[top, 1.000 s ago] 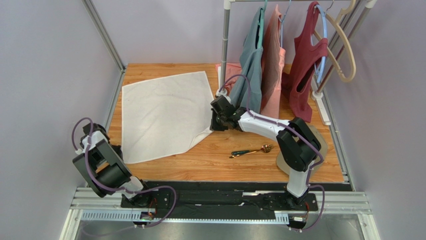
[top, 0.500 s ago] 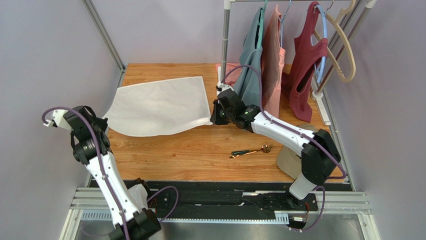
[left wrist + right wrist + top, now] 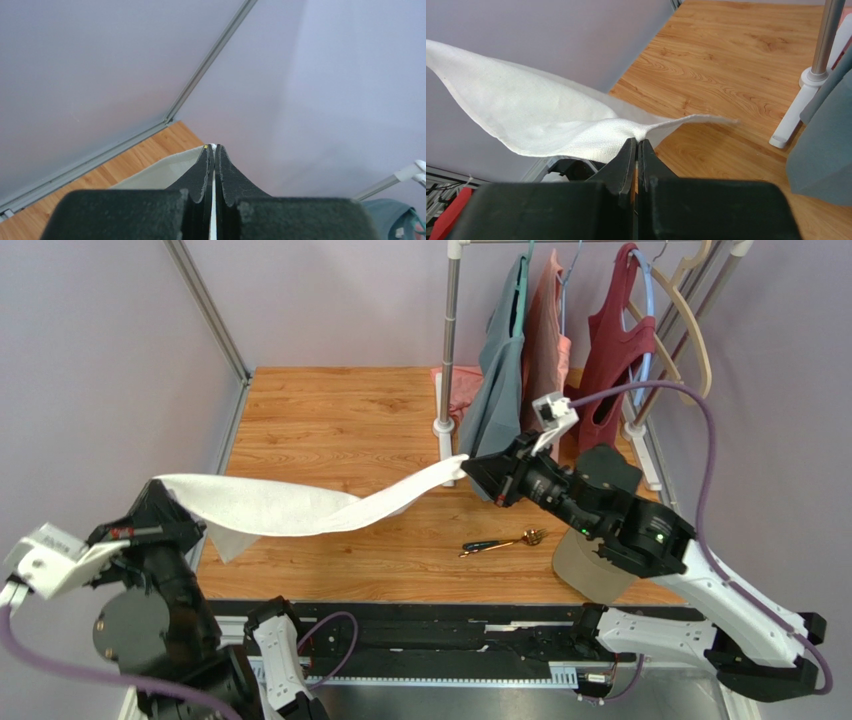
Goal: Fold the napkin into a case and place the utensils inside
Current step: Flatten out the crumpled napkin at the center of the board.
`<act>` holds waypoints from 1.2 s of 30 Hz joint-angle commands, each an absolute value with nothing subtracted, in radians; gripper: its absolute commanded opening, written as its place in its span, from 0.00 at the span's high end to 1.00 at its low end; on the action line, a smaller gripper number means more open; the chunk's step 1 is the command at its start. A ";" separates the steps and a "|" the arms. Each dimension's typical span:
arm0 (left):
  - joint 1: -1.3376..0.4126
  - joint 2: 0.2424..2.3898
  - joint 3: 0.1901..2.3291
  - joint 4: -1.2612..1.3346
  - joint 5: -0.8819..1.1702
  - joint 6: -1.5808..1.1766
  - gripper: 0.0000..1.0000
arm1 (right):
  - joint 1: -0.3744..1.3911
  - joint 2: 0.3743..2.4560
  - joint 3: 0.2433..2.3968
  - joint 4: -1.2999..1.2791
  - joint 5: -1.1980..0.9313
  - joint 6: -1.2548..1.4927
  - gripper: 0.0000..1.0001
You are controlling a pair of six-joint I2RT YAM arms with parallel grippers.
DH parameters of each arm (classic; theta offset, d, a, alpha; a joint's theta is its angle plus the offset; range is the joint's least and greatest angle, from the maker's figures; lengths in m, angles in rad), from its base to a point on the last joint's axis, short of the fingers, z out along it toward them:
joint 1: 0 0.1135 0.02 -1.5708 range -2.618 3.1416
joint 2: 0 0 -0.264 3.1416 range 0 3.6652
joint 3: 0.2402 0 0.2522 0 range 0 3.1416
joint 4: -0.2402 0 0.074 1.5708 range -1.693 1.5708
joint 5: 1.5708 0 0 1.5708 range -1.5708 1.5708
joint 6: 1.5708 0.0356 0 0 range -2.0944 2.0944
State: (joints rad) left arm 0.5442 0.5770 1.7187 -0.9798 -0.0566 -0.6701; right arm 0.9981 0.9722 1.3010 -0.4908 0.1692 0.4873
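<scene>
Lifted off the bench since a second ago, the napkin hangs stretched between the left end effector and the right end effector. Each is clamped on an edge of it. The utensils lie on the bench below the right end effector.

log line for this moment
napkin held up | left gripper jaws shut on it | right gripper jaws shut on it | utensils on table
</scene>
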 commanded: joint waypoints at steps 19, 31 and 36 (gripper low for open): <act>0.512 0.818 1.437 -0.614 0.017 -0.676 1.00 | 0.827 1.318 1.641 -0.334 0.155 0.293 1.00; 0.514 0.749 1.713 -0.686 0.057 -0.719 1.00 | 0.828 1.177 1.632 -0.290 0.034 0.215 1.00; 0.512 0.696 1.842 -0.739 0.023 -0.713 1.00 | 0.830 1.065 1.594 -0.247 -0.063 0.227 1.00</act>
